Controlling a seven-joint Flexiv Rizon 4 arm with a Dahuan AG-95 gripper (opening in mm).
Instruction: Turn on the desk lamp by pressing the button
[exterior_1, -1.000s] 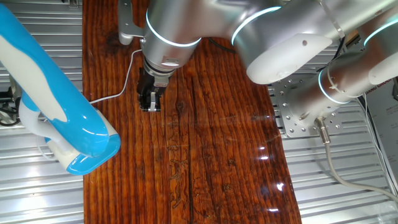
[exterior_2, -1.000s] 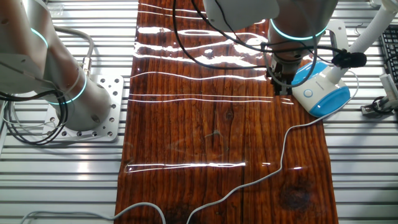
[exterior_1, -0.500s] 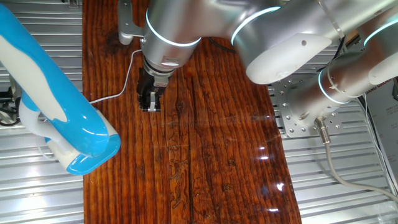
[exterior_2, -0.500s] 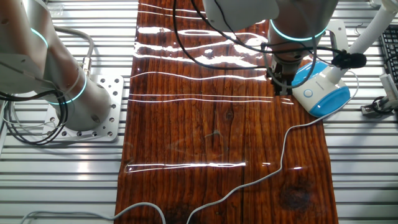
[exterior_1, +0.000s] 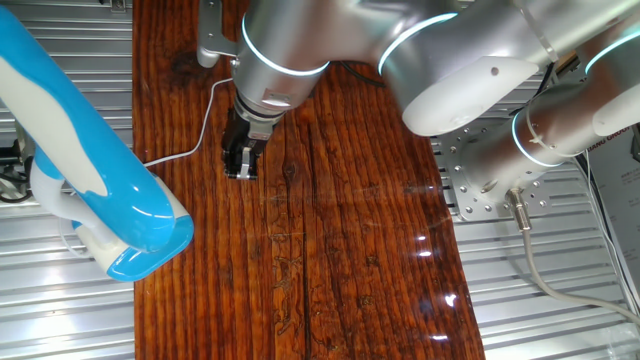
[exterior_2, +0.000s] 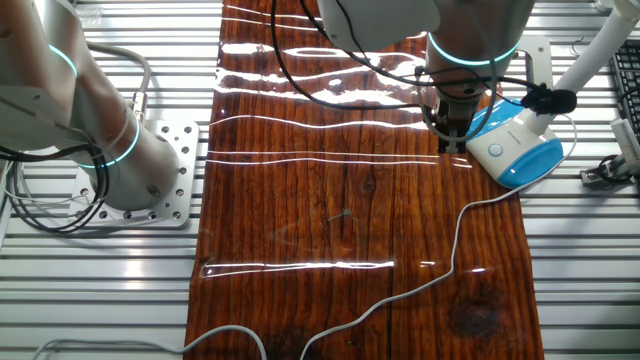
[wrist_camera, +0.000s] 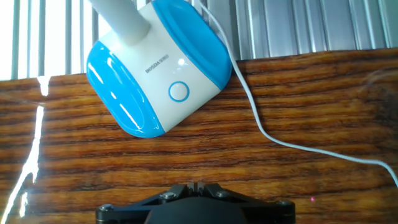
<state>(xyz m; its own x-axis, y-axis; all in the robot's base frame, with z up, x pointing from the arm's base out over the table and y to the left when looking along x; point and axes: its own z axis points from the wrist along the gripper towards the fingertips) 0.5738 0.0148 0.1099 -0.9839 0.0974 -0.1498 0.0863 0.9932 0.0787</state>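
My pincer (exterior_1: 240, 168) hangs over the dark wooden board (exterior_1: 330, 250), just beside the desk lamp (wrist_camera: 158, 71). Its fingers are closed: they show below my own wrist in the fixed views, and the hand view cuts them off at the bottom edge. The lamp's white and blue base sits at the board's edge, its round button (wrist_camera: 178, 91) facing up (untouched). The thin cord (wrist_camera: 261, 124) trails off across the wood. The lamp's stem is cropped.
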